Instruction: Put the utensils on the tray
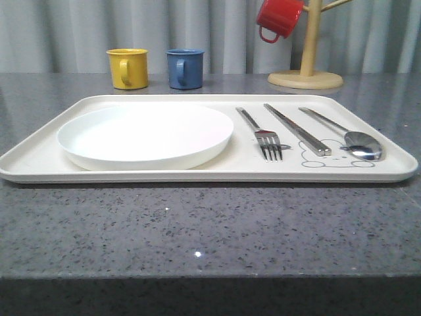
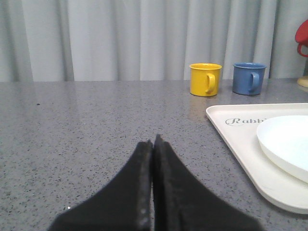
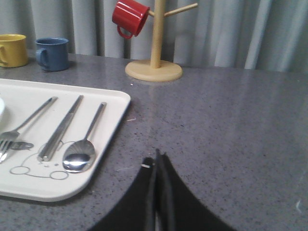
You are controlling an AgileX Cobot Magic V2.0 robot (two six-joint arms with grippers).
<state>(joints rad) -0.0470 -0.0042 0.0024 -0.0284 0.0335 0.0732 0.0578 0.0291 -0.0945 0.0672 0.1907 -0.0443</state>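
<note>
The light is soft and even, bright enough to see well. The white plate [image 1: 146, 135] glows so bright that its inside looks washed out. The spoon [image 1: 355, 141] shines. Shadows are faint. Black fingertips [image 2: 144, 192] look slightly blurry up close.

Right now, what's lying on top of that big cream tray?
On the tray sit a round white plate, then a fork, a pair of chopsticks and a spoon side by side. The spoon and chopsticks partly cover a rabbit drawing.
</note>
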